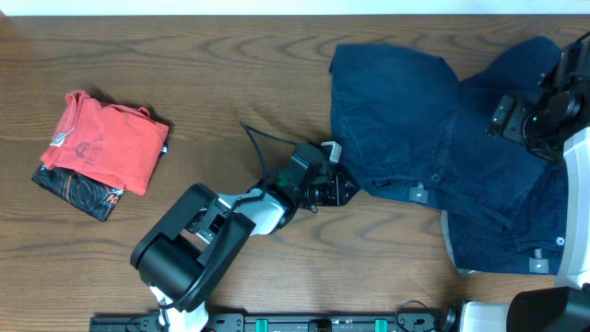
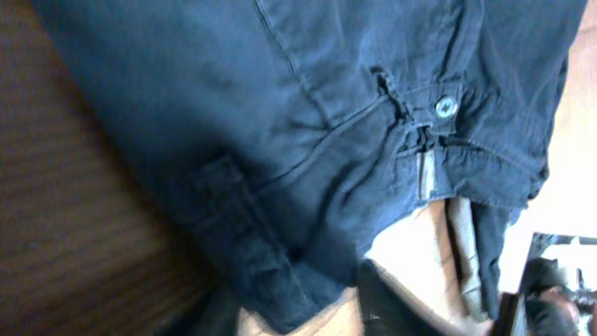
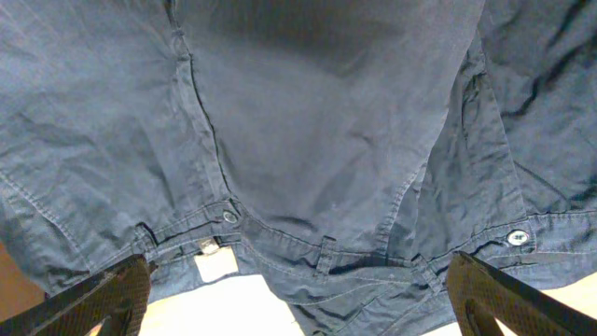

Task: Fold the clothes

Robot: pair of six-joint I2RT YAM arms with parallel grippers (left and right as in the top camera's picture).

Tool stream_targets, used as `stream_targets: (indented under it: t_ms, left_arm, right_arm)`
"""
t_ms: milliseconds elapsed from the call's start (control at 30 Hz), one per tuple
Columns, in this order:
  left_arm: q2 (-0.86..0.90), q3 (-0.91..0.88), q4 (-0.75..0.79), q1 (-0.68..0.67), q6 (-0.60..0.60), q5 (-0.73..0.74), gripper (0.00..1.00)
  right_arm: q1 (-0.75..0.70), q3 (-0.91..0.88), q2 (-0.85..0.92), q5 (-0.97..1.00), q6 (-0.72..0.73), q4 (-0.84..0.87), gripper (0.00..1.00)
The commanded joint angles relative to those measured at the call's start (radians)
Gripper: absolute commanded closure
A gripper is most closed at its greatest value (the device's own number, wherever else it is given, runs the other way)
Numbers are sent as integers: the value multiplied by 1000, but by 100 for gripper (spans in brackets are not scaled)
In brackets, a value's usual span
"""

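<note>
Shorts [image 1: 406,129] partly cut off, left gripper [image 1: 343,187] state unclear, right gripper [image 3: 298,266] gaping, empty.

Table [image 1: 230,83]: 1 dark brown wooden top with wavy grain, filling nearly the whole overhead view.
Far edge: a thin pale strip [image 1: 184,5] lies beyond the table; wall or floor, unclear.
Light: even and soft on the wood.

Left gripper [image 2: 452,287]: fingers [image 2: 392,306] blurred, cropped by the bottom edge; jaw state indeterminate. Right gripper [image 3: 298,266]: fingers [image 3: 98,301] cropped at both bottom corners. Shorts [image 1: 396,111] run past the overhead frame edge outboard of the right jaws. Black garment [image 1: 78,192], far outboard of the left jaws, mostly covered by T-shirt [image 1: 106,143].
</note>
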Motion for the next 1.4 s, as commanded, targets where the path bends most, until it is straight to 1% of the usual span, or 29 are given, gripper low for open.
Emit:
stream_targets:
  t_ms: [0, 100, 233, 333, 467, 567, 633, 667, 733, 767, 800, 867, 900, 1033, 1133, 1233, 1367]
  left_arm:
    - [4, -2, 16, -3, -18, 5, 94]
    - [-19, -2, 14, 35, -17, 50, 94]
    - [-144, -2, -37, 157, -16, 146, 94]
    - [-301, 13, -118, 294, -16, 185, 94]
    - [-492, 40, -206, 504, -3, 195, 94]
    - [-573, 40, -246, 663, -2, 194, 94]
    - [-589, 40, -309, 754, 0, 195, 94]
    - [-588, 40, -363, 789, 6, 195, 83]
    - [-580, 40, -486, 821, 70, 195, 38]
    - [-575, 40, -552, 824, 116, 195, 10]
    - [-571, 40, -615, 823, 157, 195, 2]
    - [-565, 40, -757, 814, 223, 195, 2]
    - [-562, 40, -823, 807, 237, 194, 2]
    - [-560, 35, -1066, 767, 247, 188, 2]
    - [-560, 6, -1170, 718, 240, 136, 2]
    - [-558, -48, -1166, 652, 173, 84, 2]
    - [-539, -139, -1027, 542, 38, 85, 2]
  right_arm:
    - [-10, 6, -20, 4, 0, -2, 1]
    - [-10, 6, -20, 4, -15, -2, 1]
    - [-10, 6, -20, 5, -23, -2, 1]
    - [-10, 6, -20, 5, -22, 0, 1]
    - [-10, 6, -20, 5, -22, -1, 1]
    - [-10, 6, -20, 5, -22, -1, 1]
    - [-10, 6, -20, 4, -22, -1, 1]
    - [-10, 6, -20, 4, -22, -1, 1]
    - [-10, 6, -20, 4, -23, -2, 1]
    - [-10, 6, -20, 4, -25, -2, 1]
    - [-10, 6, -20, 3, -31, -3, 1]
    - [-10, 6, -20, 4, -42, -9, 1]
    - [-10, 6, -20, 4, -47, -12, 1]
    - [-10, 6, -17, -5, -60, -14, 1]
    - [-10, 5, -13, -53, -72, -13, 6]
    - [-10, 5, -9, -86, -86, -12, 8]
    - [-10, 5, -8, -87, -86, -13, 7]
